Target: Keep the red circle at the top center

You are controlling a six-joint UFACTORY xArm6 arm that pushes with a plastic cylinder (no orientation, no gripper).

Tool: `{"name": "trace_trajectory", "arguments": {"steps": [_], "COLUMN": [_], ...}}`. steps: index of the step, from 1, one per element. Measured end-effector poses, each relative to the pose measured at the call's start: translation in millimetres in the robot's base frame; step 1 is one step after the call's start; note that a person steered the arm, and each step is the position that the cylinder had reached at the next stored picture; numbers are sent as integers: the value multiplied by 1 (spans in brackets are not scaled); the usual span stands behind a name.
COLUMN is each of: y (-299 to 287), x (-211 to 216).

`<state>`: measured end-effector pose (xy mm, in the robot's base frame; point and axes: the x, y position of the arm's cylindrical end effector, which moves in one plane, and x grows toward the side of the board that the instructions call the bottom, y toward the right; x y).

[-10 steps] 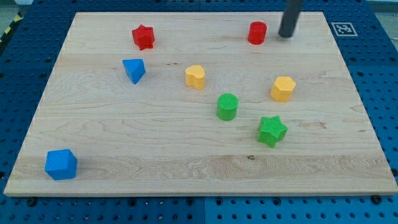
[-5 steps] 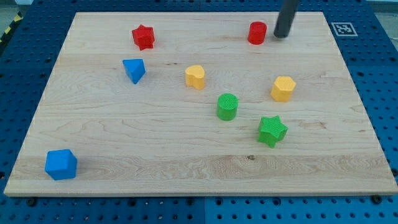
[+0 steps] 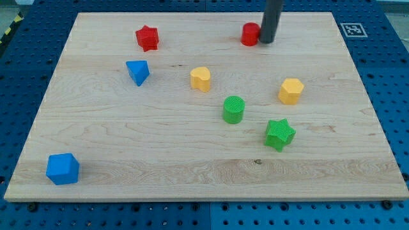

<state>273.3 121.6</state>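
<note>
The red circle (image 3: 250,34) sits near the top edge of the wooden board (image 3: 128,140), a little right of the view's centre. My tip (image 3: 266,42) is down on the board and touches the circle's right side. The dark rod rises straight up out of the view's top and stands against the circle's right edge.
A red star (image 3: 147,38) lies at the top left. A blue triangular block (image 3: 138,71), a yellow heart (image 3: 200,78), a yellow hexagon (image 3: 291,91), a green circle (image 3: 234,109), a green star (image 3: 279,134) and a blue cube (image 3: 62,168) are spread below.
My tip has moved left from the circle's right side into contact with it. The red circle has slid a short way left along the top edge.
</note>
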Motion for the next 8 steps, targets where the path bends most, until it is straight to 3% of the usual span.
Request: {"name": "trace_trajectory", "arguments": {"steps": [1,4,6,8], "y": [-2,-20,-32,-76], "x": [-13,22,-17,-6]}}
